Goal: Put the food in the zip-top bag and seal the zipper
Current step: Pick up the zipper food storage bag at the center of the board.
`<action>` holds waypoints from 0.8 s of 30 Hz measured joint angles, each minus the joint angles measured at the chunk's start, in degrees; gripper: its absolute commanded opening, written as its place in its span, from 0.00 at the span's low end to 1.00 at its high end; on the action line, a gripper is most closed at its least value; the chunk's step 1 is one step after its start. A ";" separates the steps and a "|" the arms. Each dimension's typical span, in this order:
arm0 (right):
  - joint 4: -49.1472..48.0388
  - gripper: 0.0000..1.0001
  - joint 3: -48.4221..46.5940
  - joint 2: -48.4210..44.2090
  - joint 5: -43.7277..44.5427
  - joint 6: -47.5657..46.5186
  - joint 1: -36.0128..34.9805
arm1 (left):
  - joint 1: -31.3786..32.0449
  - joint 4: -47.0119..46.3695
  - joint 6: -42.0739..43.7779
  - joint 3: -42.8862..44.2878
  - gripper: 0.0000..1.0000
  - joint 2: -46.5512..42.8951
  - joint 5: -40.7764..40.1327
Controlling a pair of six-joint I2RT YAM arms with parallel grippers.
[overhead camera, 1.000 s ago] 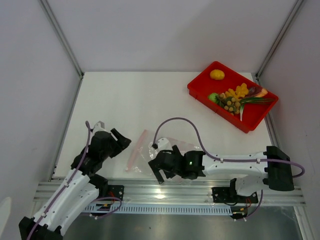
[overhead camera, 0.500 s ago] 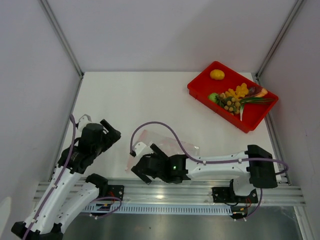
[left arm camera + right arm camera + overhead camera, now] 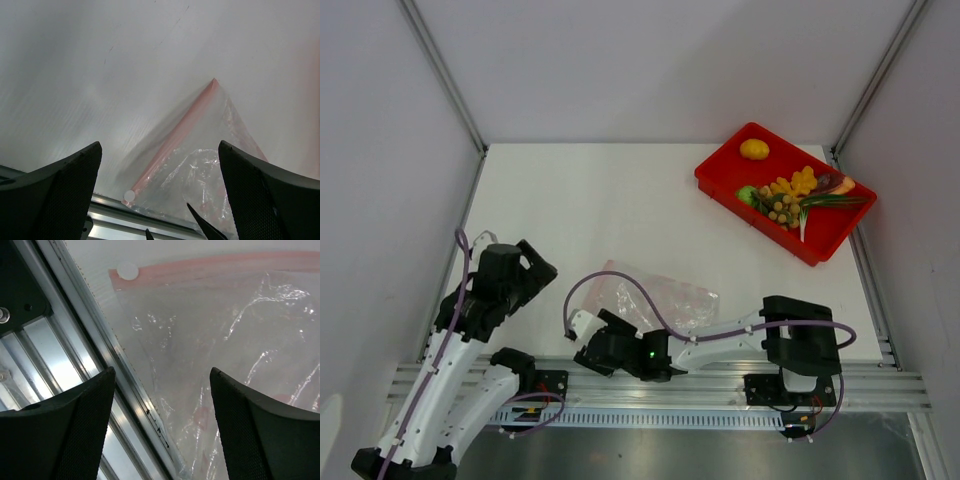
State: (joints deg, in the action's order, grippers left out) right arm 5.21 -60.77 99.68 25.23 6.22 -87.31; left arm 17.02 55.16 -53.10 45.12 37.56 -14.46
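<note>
Our left pincer (image 3: 159,150) stands spread wide with nothing between its fingers, hanging at about eight o'clock over the table (image 3: 600,200) and looking toward the bag. Our right pincer (image 3: 162,371) is also spread, fingers apart and pinching nothing. It sits low at six o'clock, right over the near corner of the zip-top bag (image 3: 660,300).

We judge the task barely begun. The bag lies flat and empty at the six o'clock edge of the table, one corner reaching the aluminium rail (image 3: 650,385). Its zipper (image 3: 175,132) runs as a pink strip along the side nearer our left arm, with a small white disc (image 3: 127,271) at its near end. We cannot tell whether the mouth is open or pressed shut. All the food (image 3: 795,195) is well apart from the bag, up at two o'clock in the red tray (image 3: 756,222). The yellow round fruit (image 3: 754,149) sits alone at the tray's far corner, and the rest is heaped together. So everything is left to do: get hold of the bag, open its mouth, carry each piece across, then run the zipper closed.

The table is plain matte white. Pale grey panels (image 3: 650,60) wall it in at nine, twelve and three o'clock.
</note>
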 measured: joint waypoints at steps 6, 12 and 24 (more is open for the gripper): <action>-5.31 0.64 -0.11 6.32 4.74 -0.85 -0.81 | -2.21 0.07 0.57 -0.83 1.00 -0.31 2.69; -10.03 0.24 0.20 11.04 13.81 -1.27 -1.36 | -3.41 0.22 1.14 -1.68 1.00 0.31 4.96; -8.90 0.00 4.74 0.09 16.85 0.28 -1.22 | -4.46 -3.34 4.15 -5.11 1.00 -2.25 10.82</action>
State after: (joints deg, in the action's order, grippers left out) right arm -3.68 -56.03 99.77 42.09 6.50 -88.53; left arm 12.56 51.81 -48.95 40.01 35.31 -3.64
